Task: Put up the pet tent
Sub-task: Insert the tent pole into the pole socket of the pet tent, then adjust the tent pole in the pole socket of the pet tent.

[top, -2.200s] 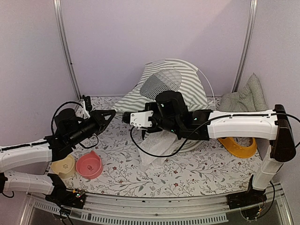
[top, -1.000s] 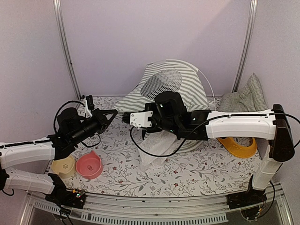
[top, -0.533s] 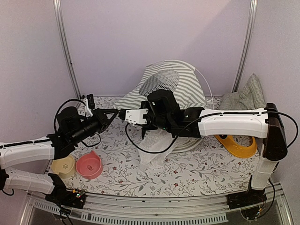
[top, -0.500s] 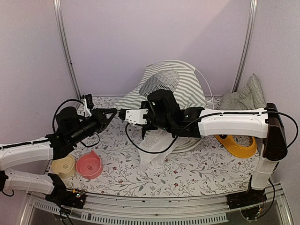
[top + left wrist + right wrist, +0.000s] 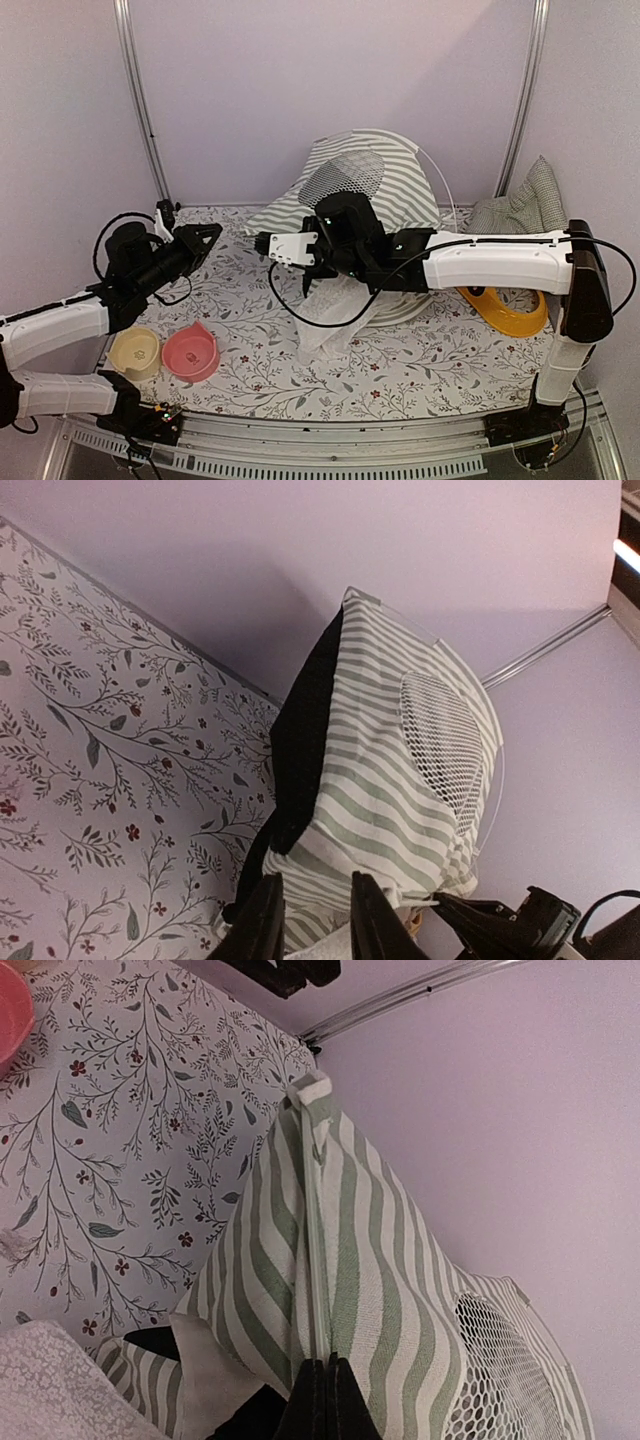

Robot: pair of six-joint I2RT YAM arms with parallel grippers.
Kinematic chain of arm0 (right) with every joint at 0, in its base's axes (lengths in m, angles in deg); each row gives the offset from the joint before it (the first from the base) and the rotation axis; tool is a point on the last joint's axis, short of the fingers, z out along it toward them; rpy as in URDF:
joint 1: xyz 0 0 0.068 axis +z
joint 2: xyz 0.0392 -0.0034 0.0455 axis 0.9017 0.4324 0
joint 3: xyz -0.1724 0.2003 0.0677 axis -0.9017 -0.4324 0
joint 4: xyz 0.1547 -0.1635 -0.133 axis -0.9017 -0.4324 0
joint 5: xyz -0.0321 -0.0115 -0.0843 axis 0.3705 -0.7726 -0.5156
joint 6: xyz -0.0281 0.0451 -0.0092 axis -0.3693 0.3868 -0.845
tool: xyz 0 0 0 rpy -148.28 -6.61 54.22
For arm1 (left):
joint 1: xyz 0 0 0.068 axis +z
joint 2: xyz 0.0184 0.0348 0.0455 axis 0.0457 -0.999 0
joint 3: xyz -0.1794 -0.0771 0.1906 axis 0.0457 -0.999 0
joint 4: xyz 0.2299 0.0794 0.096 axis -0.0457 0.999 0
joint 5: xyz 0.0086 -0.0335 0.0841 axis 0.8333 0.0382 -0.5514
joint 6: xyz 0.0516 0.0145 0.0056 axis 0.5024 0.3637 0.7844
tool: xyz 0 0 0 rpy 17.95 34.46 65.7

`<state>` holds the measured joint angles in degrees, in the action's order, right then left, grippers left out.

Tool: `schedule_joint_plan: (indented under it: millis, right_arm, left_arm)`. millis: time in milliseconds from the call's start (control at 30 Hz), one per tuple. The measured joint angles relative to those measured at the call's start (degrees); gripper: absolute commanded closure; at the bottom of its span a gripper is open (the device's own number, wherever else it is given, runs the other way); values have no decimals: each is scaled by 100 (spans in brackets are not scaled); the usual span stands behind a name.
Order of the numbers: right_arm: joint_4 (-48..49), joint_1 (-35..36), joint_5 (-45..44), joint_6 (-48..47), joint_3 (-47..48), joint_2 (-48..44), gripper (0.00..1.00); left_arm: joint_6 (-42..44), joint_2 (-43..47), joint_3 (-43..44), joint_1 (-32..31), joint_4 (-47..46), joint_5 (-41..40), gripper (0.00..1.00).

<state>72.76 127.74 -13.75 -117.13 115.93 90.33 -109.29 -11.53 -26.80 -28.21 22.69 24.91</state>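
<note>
The pet tent (image 5: 385, 185), green-and-white striped with a round black mesh window, stands half collapsed at the back middle, and its white lace curtain (image 5: 335, 312) spills forward onto the table. My right gripper (image 5: 262, 243) is shut on the tent's left edge. In the right wrist view its jaws (image 5: 322, 1395) pinch the thin white pole along a striped seam (image 5: 318, 1220). My left gripper (image 5: 203, 238) hovers to the left, apart from the tent. Its jaws (image 5: 315, 920) are open with nothing between them, and the tent (image 5: 400, 770) lies beyond.
A pink bowl (image 5: 190, 352) and a cream bowl (image 5: 135, 352) sit at the front left under the left arm. An orange bowl (image 5: 505, 315) lies behind the right arm. A checked cushion (image 5: 520, 212) leans in the back right corner. Metal posts (image 5: 140, 100) flank the back wall.
My left gripper has opened, let go of the tent's corner and drawn back to the left. The right gripper has stayed shut on the tent edge and shifted slightly left.
</note>
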Motion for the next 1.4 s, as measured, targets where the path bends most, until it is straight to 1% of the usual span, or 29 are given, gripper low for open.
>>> schedule_joint_plan:
  millis: [133, 167, 300, 400, 567, 733, 833, 867, 967, 1000, 1233, 1400]
  right_arm:
    - [-44, -2, 44, 50, 0, -35, 100]
    - [-50, -4, 68, 74, 0, -50, 100]
    - [-57, -4, 111, 127, 0, -87, 100]
    - [-70, -4, 133, 162, 0, -92, 100]
    - [-92, -4, 149, 205, 2, -92, 100]
    - [-146, -7, 188, 251, 66, -92, 100]
    - [-162, -7, 201, 264, 76, -92, 100]
    - [-166, -9, 199, 264, 76, -92, 100]
    - [-181, -15, 199, 264, 79, -92, 100]
    - [-190, -15, 199, 264, 79, -92, 100]
    - [-343, -39, 136, 330, 339, -20, 100]
    - [-411, -85, 107, 450, 643, 125, 100]
  left_arm:
    - [59, -264, 0, 540, -323, 787, 61]
    - [44, -341, -2, 557, -409, 925, 60]
    - [-442, -741, -212, 549, -1226, 1471, 59]
    - [-800, -986, -387, 479, -1696, 1582, 58]
    - [-1196, -1375, -400, 345, -2444, 1617, 56]
    - [-1366, -1703, -330, 234, -2839, 1622, 56]
    - [-1412, -1799, -256, 212, -2951, 1626, 63]
    - [-1412, -1803, -229, 205, -2964, 1626, 69]
    - [-1340, -1794, -127, 188, -2929, 1626, 94]
    - [-1344, -1790, -103, 184, -2916, 1620, 100]
    - [-1067, -1550, -31, 157, -2632, 1589, 100]
    - [-885, -1156, -42, 122, -2317, 1419, 100]
